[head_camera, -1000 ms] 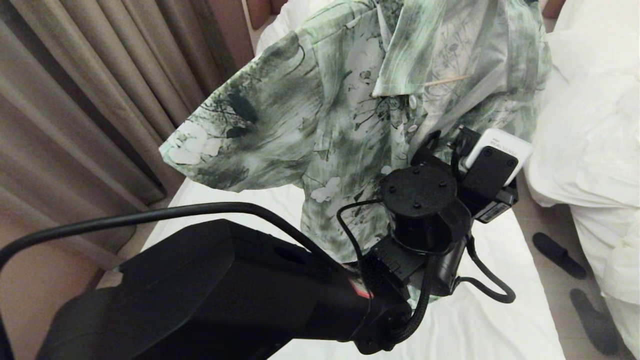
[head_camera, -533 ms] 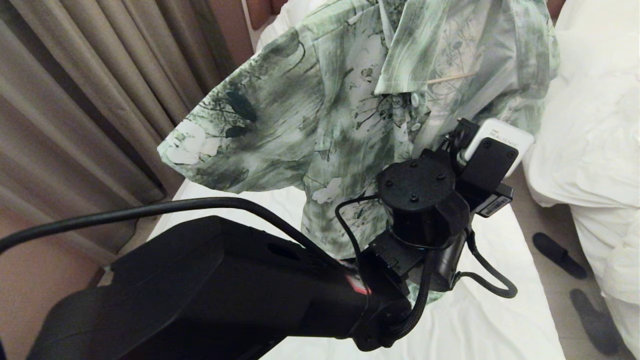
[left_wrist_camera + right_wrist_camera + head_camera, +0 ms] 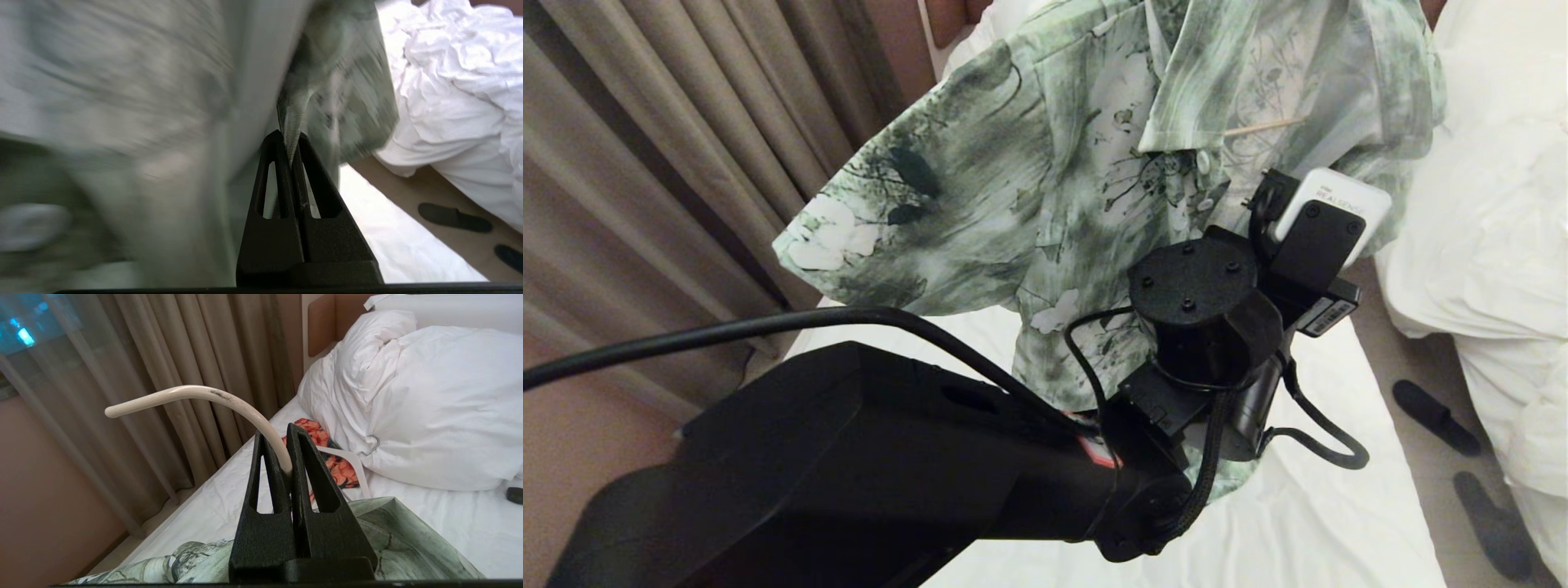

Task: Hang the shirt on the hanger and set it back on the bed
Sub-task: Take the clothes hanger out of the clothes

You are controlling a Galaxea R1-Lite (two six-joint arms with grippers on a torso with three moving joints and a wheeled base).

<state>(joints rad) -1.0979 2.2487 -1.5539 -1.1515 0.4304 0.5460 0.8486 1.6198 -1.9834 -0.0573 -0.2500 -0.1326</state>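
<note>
Head view puts the shirt up in the air above the bed, draped with its collar toward the top of the picture and its hem trailing down behind the left arm's wrist. One short sleeve flares out toward the curtain. The left gripper sits low on the shirt's front, and its wrist view shows the two black fingers pressed together on a narrow fold of the green fabric — a pinch, not a broad hold.

The right gripper is out of the head view; its own camera shows the fingers clamped on the cream hook of the hanger, which curves up and away toward the curtain, with shirt cloth spread just under the fingers. So the hanger's top is above, the pinched fold below, and the garment's long axis runs roughly between the two grippers.

The likely next need is tugging the front straight over the hanger's shoulders, and the left gripper is the nearer one for that. The left forearm reaches in from the lower left, wrist bent up toward the cloth. Beyond, near the pillows, lie an orange-red floral garment and a flat white hanger.
</note>
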